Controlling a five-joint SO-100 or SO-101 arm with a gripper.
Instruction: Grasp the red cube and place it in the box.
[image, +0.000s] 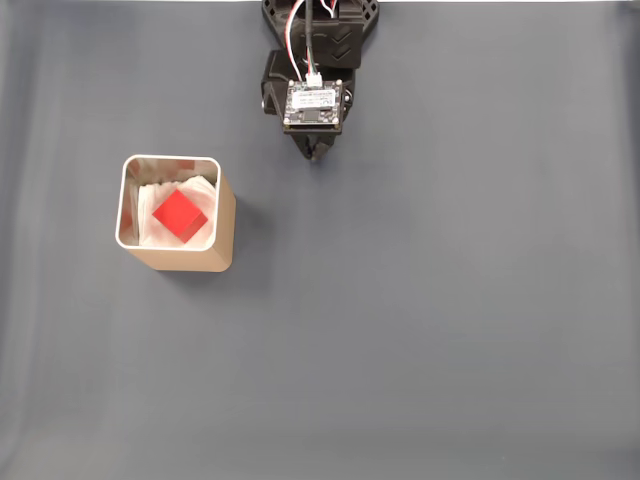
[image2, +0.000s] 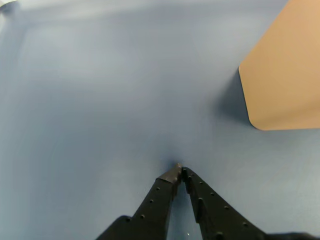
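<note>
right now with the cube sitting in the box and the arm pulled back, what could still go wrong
1. The red cube lies turned on crumpled white lining inside the box, so a bump could shift it.
2. The box is tall with a narrow base; a low sweep of the arm might tip it.
3. The gripper is shut with its tips close above the mat, so a downward move could scrape it.

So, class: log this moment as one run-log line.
red cube: inside box | gripper: shut, empty, apart from box | task: placed

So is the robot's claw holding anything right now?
No, nothing. The gripper is shut with its fingertips touching and nothing between them. The red cube lies inside the box.
</note>
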